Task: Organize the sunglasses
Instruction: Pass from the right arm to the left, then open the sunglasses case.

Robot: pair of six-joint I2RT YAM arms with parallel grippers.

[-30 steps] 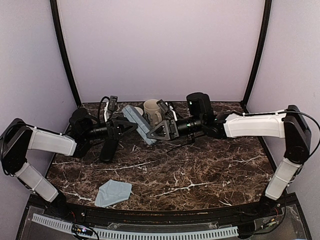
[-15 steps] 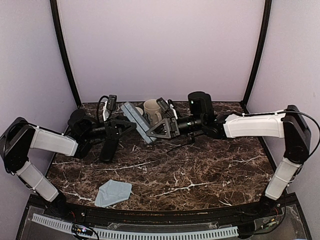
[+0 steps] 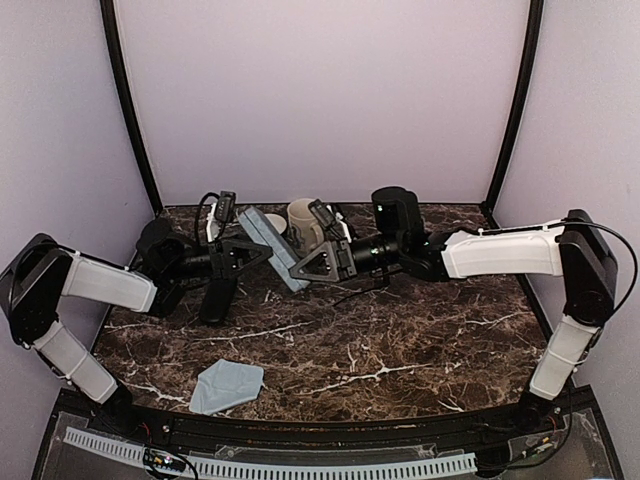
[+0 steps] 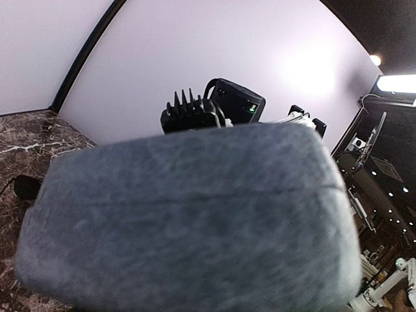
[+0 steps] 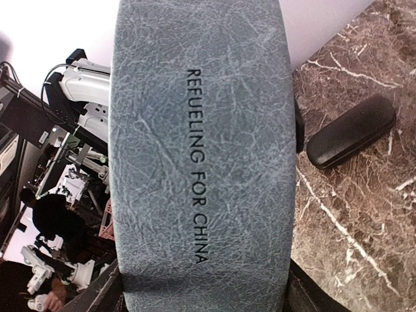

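Note:
A grey-blue hard case (image 3: 270, 247) hangs tilted in the air between both grippers, above the table's back middle. My right gripper (image 3: 298, 270) is shut across its width; the case (image 5: 198, 149) fills the right wrist view, with dark fingers (image 5: 311, 296) at its lower sides. My left gripper (image 3: 258, 250) meets the case's left edge. The case (image 4: 188, 221) fills the left wrist view and hides the fingers. Thin black wire-framed sunglasses (image 3: 352, 291) lie under the right arm. The brownish pair is not in view.
A black oval case (image 3: 217, 298) lies on the marble under the left gripper and also shows in the right wrist view (image 5: 351, 132). A cream mug (image 3: 303, 222) stands behind the held case. A grey-blue cloth (image 3: 227, 385) lies near the front left.
The held case has shifted slightly left and back, its upper end swinging toward the left arm. Both arms stay close around it.

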